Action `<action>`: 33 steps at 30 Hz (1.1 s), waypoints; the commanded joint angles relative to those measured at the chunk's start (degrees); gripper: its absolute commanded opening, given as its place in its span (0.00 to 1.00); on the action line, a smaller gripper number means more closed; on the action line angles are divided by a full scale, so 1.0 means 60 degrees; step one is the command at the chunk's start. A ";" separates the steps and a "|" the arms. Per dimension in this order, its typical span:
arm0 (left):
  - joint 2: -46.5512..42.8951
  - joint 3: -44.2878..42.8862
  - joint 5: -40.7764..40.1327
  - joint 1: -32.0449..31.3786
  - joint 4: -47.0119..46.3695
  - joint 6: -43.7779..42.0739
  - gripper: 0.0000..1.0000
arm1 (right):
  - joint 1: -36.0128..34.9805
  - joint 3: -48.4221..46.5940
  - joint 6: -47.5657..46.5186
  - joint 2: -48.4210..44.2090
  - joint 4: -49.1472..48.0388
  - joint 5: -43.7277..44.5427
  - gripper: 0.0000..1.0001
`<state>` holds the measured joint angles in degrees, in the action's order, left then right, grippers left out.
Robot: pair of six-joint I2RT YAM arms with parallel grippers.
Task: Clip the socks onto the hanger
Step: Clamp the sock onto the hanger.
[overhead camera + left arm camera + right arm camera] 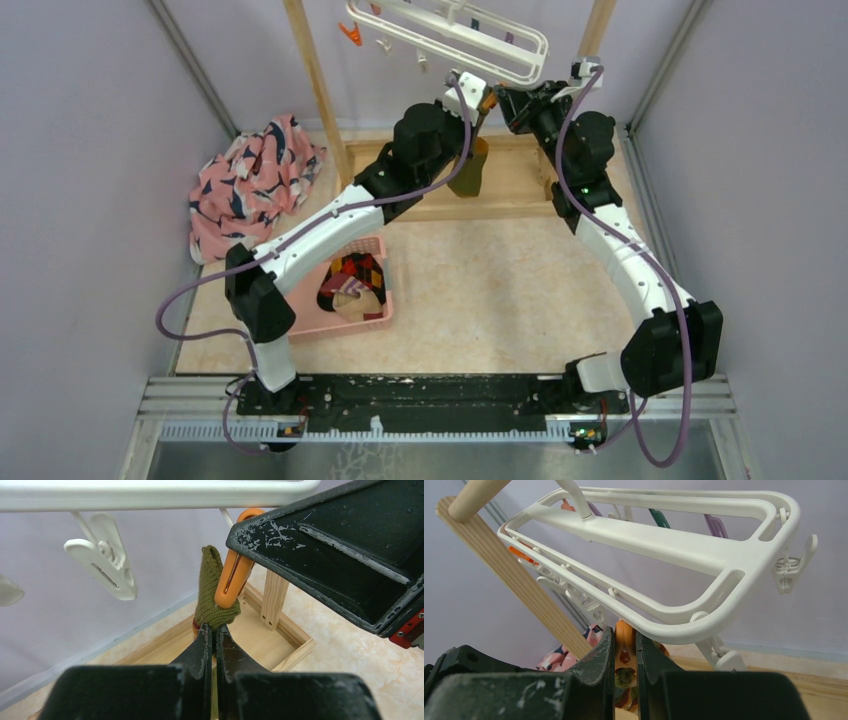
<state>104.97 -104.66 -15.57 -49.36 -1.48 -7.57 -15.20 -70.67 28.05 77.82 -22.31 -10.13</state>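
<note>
The white hanger [450, 35] hangs from the wooden rack at the back, with small coloured clips under it. My left gripper [214, 630] is shut on the olive-green sock [212, 595] and holds its top up against an orange clip [232, 575]. I cannot tell whether the sock is inside the clip. The rest of the sock dangles below [468, 165]. My right gripper [625, 630] is shut on that orange clip [624, 639], just under the hanger's corner [704, 625]. The argyle sock [355, 275] lies in the pink basket [372, 318].
The big pink patterned cloth [255, 185] lies at the back left. The rack's wooden posts [318, 85] and base frame [520, 190] stand under the hanger. A free white clip [102, 555] hangs left of the sock. Purple walls close in on both sides.
</note>
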 commanded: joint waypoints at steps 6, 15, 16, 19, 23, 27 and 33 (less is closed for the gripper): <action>0.0275 -0.0663 0.0454 -0.0001 -0.0200 0.0260 0.00 | 0.0117 0.0234 -0.0382 0.0385 0.2239 -0.0172 0.00; 0.0342 -0.0756 0.0626 -0.0093 -0.0084 0.0543 0.00 | 0.0113 0.0265 -0.0361 0.0385 0.2181 -0.0198 0.00; 0.0323 -0.0760 0.0626 -0.0093 -0.0097 0.0544 0.00 | 0.0116 0.0278 -0.0357 0.0401 0.2180 -0.0201 0.00; 0.0233 -0.0775 0.0646 -0.0093 -0.0133 0.0563 0.00 | 0.0116 0.0270 -0.0351 0.0410 0.2179 -0.0218 0.00; 0.0141 -0.0770 0.0602 -0.0093 -0.0221 0.0532 0.00 | 0.0117 0.0272 -0.0337 0.0398 0.2167 -0.0229 0.00; 0.0135 -0.0806 0.0551 -0.0093 -0.0267 0.0494 0.00 | 0.0116 0.0258 -0.0312 0.0320 0.2157 -0.0260 0.00; 0.0194 -0.0947 0.0547 -0.0093 -0.0253 0.0421 0.00 | 0.0117 0.0299 -0.0237 0.0110 0.1994 -0.0501 0.26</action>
<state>107.07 -107.24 -12.49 -49.74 -1.04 -4.56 -15.20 -70.70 28.14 78.41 -22.94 -10.35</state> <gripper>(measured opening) 0.014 0.158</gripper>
